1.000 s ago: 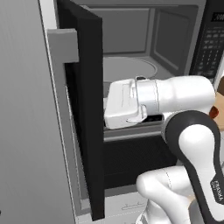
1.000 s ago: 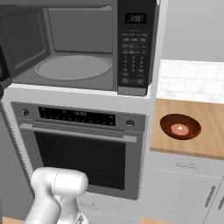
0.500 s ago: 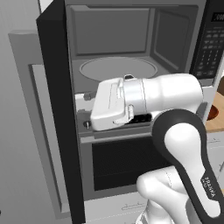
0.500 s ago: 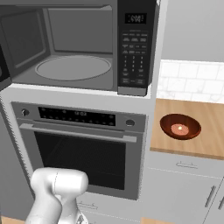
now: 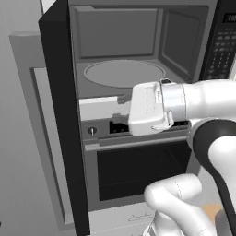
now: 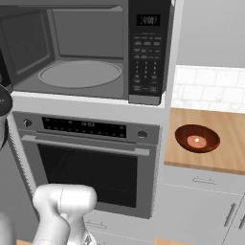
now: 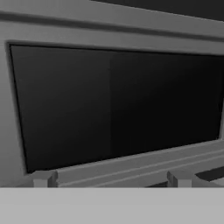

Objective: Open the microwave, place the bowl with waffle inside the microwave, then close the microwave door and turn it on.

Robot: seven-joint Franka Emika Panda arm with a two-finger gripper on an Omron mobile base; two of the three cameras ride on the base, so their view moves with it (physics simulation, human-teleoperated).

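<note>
Hand [image 7: 109, 177] spread wide, holding nothing, facing the microwave door [image 5: 64, 115]'s dark window.

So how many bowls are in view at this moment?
1. The bowl sits on the wooden counter right of the oven, with the waffle inside. The open microwave shows none on its turntable.

The microwave [image 6: 81, 52] cavity gapes unobstructed (turntable [image 6: 80, 73] bare), its microwave door [image 5: 62, 115] swung wide at left.
</note>
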